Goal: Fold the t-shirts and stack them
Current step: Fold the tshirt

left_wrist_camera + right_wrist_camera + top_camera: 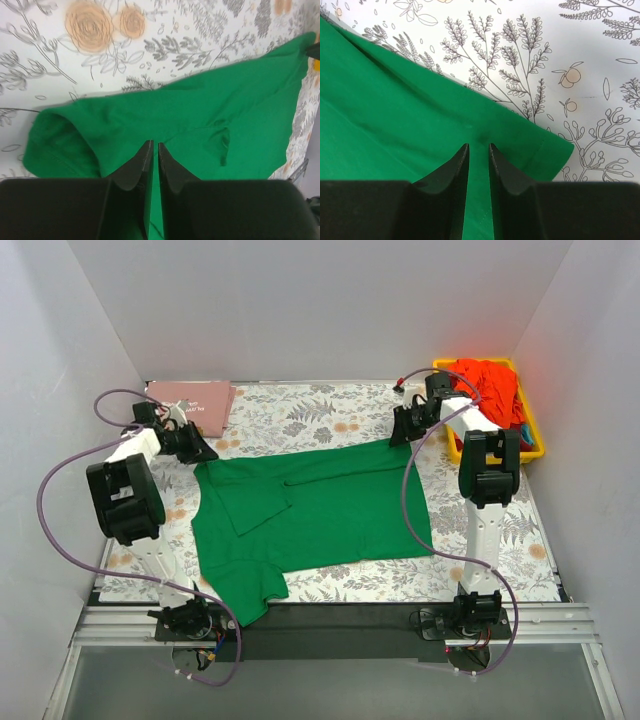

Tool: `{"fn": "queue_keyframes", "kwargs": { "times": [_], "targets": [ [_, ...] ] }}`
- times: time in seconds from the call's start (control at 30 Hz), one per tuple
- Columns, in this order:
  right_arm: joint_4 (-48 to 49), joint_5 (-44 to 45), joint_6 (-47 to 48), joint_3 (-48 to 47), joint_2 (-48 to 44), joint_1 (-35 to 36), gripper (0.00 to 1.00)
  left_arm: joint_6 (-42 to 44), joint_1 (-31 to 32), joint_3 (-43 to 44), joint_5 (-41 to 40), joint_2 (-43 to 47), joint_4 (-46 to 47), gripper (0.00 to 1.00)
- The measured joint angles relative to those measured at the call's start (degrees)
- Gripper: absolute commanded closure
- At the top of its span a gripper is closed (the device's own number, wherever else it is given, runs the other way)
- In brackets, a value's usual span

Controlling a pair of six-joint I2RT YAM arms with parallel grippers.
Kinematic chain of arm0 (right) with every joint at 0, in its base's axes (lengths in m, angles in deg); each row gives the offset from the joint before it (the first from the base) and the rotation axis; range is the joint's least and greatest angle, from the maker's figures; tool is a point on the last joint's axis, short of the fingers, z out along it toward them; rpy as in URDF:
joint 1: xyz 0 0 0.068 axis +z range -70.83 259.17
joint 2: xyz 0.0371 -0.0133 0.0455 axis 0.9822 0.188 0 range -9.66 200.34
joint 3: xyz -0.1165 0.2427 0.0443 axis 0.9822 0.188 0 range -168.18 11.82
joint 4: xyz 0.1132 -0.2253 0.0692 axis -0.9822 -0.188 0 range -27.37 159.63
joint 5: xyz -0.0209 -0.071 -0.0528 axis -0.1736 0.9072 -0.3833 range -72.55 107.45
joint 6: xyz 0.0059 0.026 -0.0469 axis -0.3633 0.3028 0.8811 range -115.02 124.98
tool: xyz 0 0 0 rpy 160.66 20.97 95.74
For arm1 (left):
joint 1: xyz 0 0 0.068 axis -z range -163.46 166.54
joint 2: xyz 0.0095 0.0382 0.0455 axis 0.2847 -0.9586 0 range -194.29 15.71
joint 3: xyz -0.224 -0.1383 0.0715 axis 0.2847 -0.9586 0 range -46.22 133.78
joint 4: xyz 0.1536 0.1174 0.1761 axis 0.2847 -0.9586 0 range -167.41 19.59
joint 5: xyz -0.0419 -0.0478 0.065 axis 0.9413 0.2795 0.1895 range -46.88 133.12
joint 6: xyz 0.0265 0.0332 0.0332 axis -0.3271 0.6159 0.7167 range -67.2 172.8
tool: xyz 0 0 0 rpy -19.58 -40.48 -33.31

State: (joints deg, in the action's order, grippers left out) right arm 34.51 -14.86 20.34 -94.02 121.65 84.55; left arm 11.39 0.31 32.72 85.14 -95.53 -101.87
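A bright green t-shirt (pixel 320 510) lies spread across the middle of the table, its far strip folded over toward me and one sleeve hanging at the near left. My left gripper (pixel 197 450) hovers at the shirt's far left corner. In the left wrist view this gripper (pixel 155 143) shows only a thin slit between its fingers, with flat green cloth (pixel 200 110) below and nothing pinched. At the far right corner my right gripper (pixel 402 432) stands over the hem. In the right wrist view its jaws (pixel 479 146) are parted wider above the green fabric (pixel 395 110).
A folded dusty pink shirt (pixel 195 402) lies at the back left on the floral table covering (pixel 300 410). At the back right a yellow bin (pixel 535 435) holds crumpled red-orange shirts (pixel 490 385). White walls enclose three sides.
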Motion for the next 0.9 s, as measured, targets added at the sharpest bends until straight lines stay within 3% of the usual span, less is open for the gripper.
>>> {"fn": "queue_keyframes", "kwargs": {
  "times": [0.37,0.63,0.7,0.73,0.8,0.83,0.87,0.9],
  "targets": [
    [-0.02,2.80,0.11,-0.37,1.46,0.17,0.67,-1.42,0.24,-2.23,-7.63,-5.84,-1.64,0.95],
    [-0.35,5.84,-0.85,-12.04,8.20,0.66,0.64,-1.31,1.01,10.12,-6.93,-13.86,-4.57,0.93],
    [0.26,6.01,-1.33,-14.84,9.84,0.74,0.58,-0.74,1.36,12.81,-7.30,-15.21,-4.92,0.90],
    [0.50,6.08,-1.46,-15.54,10.23,0.76,0.55,-0.42,1.46,14.40,-7.54,-15.98,-5.66,0.84],
    [0.57,5.95,-1.64,-15.89,10.38,0.81,0.38,0.70,1.60,17.31,-7.54,-17.05,-6.88,0.75],
    [0.55,5.22,-1.66,-15.87,10.25,0.79,0.29,1.46,1.64,18.84,-7.58,-17.46,-7.72,0.66],
    [0.55,4.70,-1.44,-15.78,9.99,0.81,0.16,2.49,1.60,20.00,-7.39,-17.57,-8.31,0.63],
    [0.70,4.39,-1.18,-15.13,9.14,0.85,0.11,3.56,1.49,21.00,-6.91,-17.31,-9.16,0.61]
  ]
}}
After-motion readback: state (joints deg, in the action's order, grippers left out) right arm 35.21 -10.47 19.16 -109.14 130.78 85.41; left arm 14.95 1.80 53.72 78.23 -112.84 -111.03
